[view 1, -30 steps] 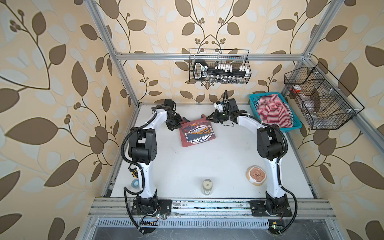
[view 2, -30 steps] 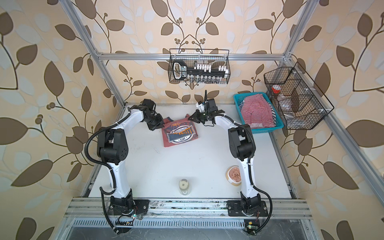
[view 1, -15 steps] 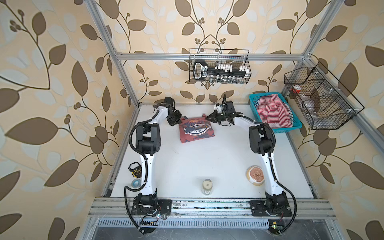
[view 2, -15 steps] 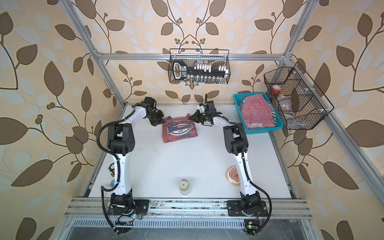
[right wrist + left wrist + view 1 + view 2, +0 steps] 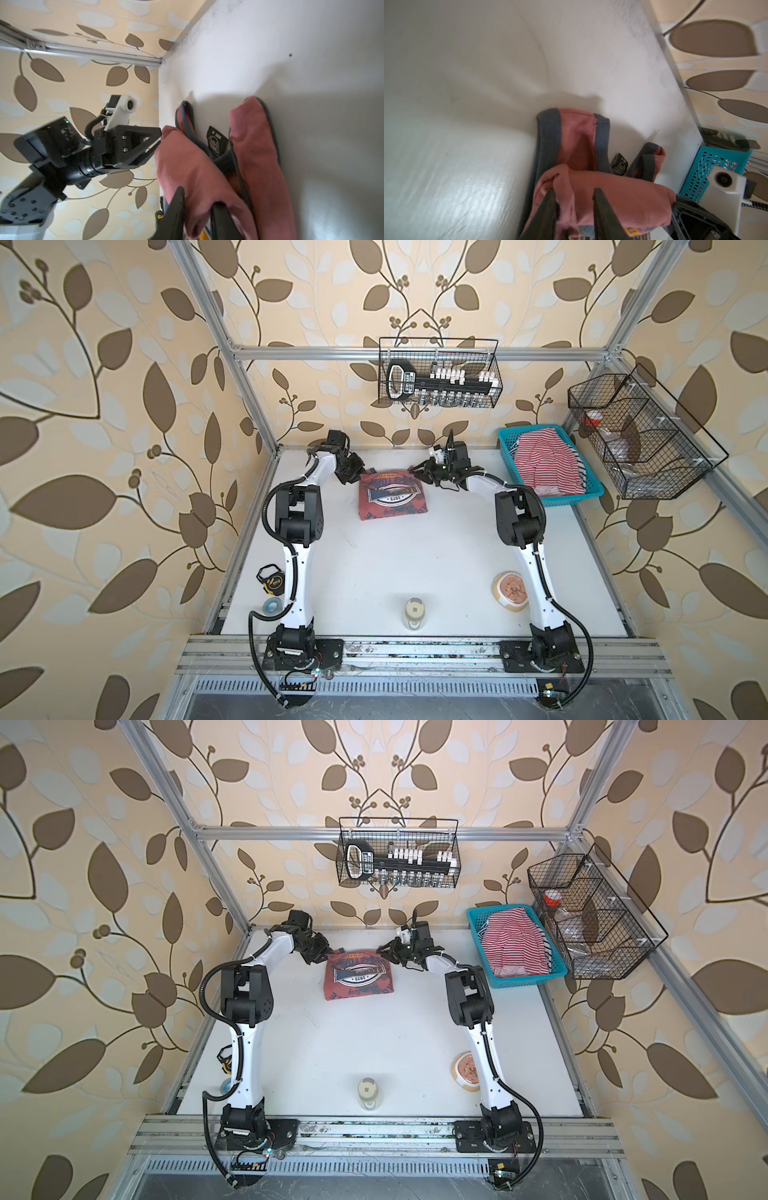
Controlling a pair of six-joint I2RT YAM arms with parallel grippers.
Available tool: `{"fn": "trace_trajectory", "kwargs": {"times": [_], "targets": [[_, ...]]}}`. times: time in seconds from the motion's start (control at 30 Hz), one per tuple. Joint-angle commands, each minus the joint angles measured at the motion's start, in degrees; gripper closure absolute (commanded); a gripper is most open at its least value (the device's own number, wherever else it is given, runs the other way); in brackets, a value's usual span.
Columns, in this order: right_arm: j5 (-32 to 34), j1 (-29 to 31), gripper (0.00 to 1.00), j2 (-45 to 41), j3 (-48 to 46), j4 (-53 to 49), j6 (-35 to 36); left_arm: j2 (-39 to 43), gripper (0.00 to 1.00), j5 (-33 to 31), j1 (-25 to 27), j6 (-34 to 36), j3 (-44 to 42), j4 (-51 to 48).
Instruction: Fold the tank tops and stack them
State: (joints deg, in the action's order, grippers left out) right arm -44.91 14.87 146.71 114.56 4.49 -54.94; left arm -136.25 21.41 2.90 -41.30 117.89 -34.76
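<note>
Red tank top [image 5: 392, 499] [image 5: 358, 979] lies folded on the table [image 5: 395, 564] near the far edge, middle of its width. The straps [image 5: 571, 137] stick out toward the back wall, with little bare surface beyond them. There is wide bare table on the near side. The jar [image 5: 414, 612] and bowl [image 5: 511, 589] are well apart from it.

Left gripper [image 5: 358, 476] [image 5: 574, 199] is at the far-left corner and right gripper [image 5: 417, 470] [image 5: 197, 209] at the far-right corner. Each has its jaws partly apart with a ridge of red cloth in the gap; no clamping seen.

A second ago the top lay skewed with the print tilted. It now sits squarer and tidier, and both grippers are closer to the wall.

Long axis runs left-right. The print reads upside down from the near side. The near edge rises slightly to the right.

Striped tank top [image 5: 544, 464] is heaped in the teal basket [image 5: 552, 501], far right.
</note>
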Motion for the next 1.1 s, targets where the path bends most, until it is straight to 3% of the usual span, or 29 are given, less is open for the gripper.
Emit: {"fn": "trace_trajectory", "kwargs": {"times": [0.0,0.2,0.4,0.5,0.67,1.07], "targets": [[2.8,-0.8,0.60,-5.0,-5.2,7.7,-2.9,6.9,0.61,-8.9,-0.5,-3.0,-1.6,5.0],[3.8,-1.2,0.53,-13.9,-13.2,9.3,0.0,16.8,0.55,-12.2,0.0,-2.0,-7.6,8.3],[4.5,0.9,0.55,-22.3,-21.8,5.7,7.2,19.1,0.56,-4.6,5.0,0.7,-11.4,4.3],[2.2,2.8,0.63,-22.0,-22.8,4.0,9.2,15.5,0.62,0.5,8.1,1.1,-11.2,4.0],[-0.4,4.8,0.75,-18.3,-23.5,3.8,9.7,8.0,0.65,8.3,8.9,-2.9,-10.7,8.8],[0.9,5.3,0.77,-14.3,-30.4,-2.9,16.1,-6.8,0.61,10.3,8.5,-3.5,4.4,8.8]]}}
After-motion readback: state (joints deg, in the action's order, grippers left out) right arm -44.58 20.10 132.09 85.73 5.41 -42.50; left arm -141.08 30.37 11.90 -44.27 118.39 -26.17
